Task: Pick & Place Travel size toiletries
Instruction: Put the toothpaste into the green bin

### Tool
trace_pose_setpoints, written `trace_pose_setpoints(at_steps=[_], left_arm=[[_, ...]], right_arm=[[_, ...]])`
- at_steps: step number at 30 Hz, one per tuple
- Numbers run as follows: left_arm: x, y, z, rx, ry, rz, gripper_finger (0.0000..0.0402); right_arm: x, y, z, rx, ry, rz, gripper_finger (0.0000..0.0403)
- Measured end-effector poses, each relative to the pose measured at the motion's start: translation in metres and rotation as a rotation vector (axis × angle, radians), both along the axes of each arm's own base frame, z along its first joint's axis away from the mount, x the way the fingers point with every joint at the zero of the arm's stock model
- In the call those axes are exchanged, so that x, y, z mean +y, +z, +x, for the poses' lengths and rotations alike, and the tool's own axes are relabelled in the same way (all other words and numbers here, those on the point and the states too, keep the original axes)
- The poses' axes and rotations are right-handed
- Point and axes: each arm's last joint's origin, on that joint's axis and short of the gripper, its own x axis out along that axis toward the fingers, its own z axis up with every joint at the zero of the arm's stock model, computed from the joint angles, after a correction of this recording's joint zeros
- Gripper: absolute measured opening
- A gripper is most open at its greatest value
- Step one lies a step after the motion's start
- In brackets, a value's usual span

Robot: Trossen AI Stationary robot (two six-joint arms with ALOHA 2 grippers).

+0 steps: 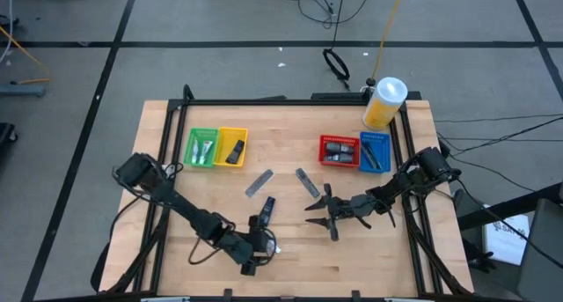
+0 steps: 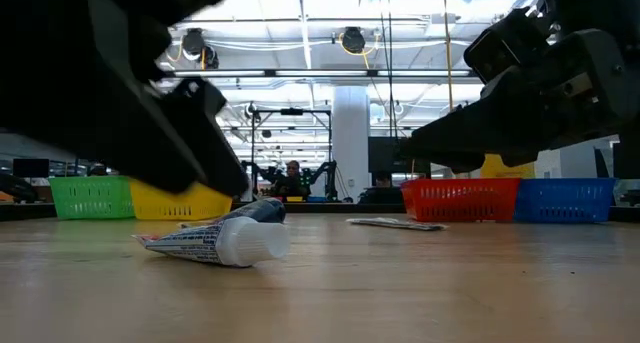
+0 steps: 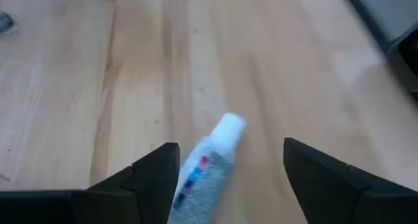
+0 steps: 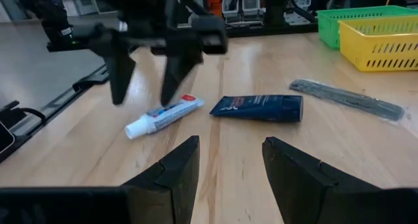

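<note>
Black fingers of the left gripper stand spread wide apart, with a white toothpaste tube lying on the wooden table between them, touched by neither finger, its white cap pointing away from the wrist. The right wrist view shows what this close view cannot: the same gripper poised just above the tube, its tips clear of it, and a dark blue tube lying just beside the white tube's crimped end. The high view places the left gripper near the table's front edge, left of centre, and the dark tube just beyond it; the white tube is barely visible there. From table height the white tube rests flat on the wood, cap toward the camera, with the dark tube behind it.

The right gripper hangs right of centre, well apart from the white tube, its fingers parted and holding nothing. Two flat grey sachets lie mid-table beyond both grippers. Farther back sit a green basket and a yellow basket on the left, a red basket and a blue basket on the right, all holding small items. A yellow jar stands at the far right corner.
</note>
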Motion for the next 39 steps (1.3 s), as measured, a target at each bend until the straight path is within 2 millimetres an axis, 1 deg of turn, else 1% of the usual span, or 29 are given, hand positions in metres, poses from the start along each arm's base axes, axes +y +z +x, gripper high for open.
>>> trace_pose_setpoints(at_steps=[2, 4, 6, 8, 11, 15, 18, 21, 24, 26, 30, 32, 35, 39], left_arm=[[0.004, -0.01, 0.003, 0.017, -0.001, 0.03, 0.0272], [0.009, -0.018, 0.006, 0.04, 0.006, 0.052, 0.0264], [0.013, -0.022, 0.009, 0.061, 0.001, 0.042, 0.025], [0.016, -0.022, 0.012, 0.076, -0.013, 0.018, 0.0231], [0.022, -0.021, 0.015, 0.084, -0.007, -0.011, 0.0192], [0.029, -0.018, 0.018, 0.098, 0.007, -0.057, 0.0127], [0.032, -0.018, 0.02, 0.117, 0.023, -0.12, 0.0079], [0.034, -0.015, 0.024, 0.139, 0.062, -0.202, 0.0043], [0.038, 0.0, 0.025, 0.161, 0.073, -0.286, 0.0022], [0.041, 0.019, 0.024, 0.169, 0.092, -0.322, 0.0017], [0.059, 0.059, 0.006, 0.28, 0.203, -0.277, 0.0024], [0.074, 0.079, -0.009, 0.344, 0.31, -0.233, 0.0029], [0.103, 0.107, -0.034, 0.43, 0.53, -0.189, 0.0031], [0.148, 0.122, -0.071, 0.564, 0.86, -0.079, 0.0027]], right_arm=[[0.0, 0.0, 0.0, 0.0, 0.0, 0.0, 0.016], [0.0, 0.0, 0.0, -0.001, 0.0, 0.001, 0.016], [0.0, 0.0, 0.0, -0.003, 0.0, 0.001, 0.016], [0.0, 0.0, 0.0, -0.004, 0.0, 0.002, 0.016], [0.0, 0.0, 0.0, -0.004, 0.0, 0.001, 0.016], [0.0, 0.0, 0.0, 0.0, 0.0, 0.0, 0.016], [0.0, 0.0, 0.0, 0.004, -0.001, -0.002, 0.016], [-0.001, -0.002, 0.0, 0.017, -0.002, -0.008, 0.016], [-0.001, -0.002, 0.0, 0.023, -0.001, -0.018, 0.016], [-0.001, -0.003, 0.0, 0.031, 0.0, -0.027, 0.016], [-0.001, -0.006, -0.001, 0.057, -0.001, -0.045, 0.016], [-0.002, -0.008, -0.001, 0.075, -0.004, -0.052, 0.016], [-0.005, -0.01, -0.001, 0.094, -0.019, -0.042, 0.016], [-0.009, -0.012, -0.002, 0.111, -0.036, -0.021, 0.016]])
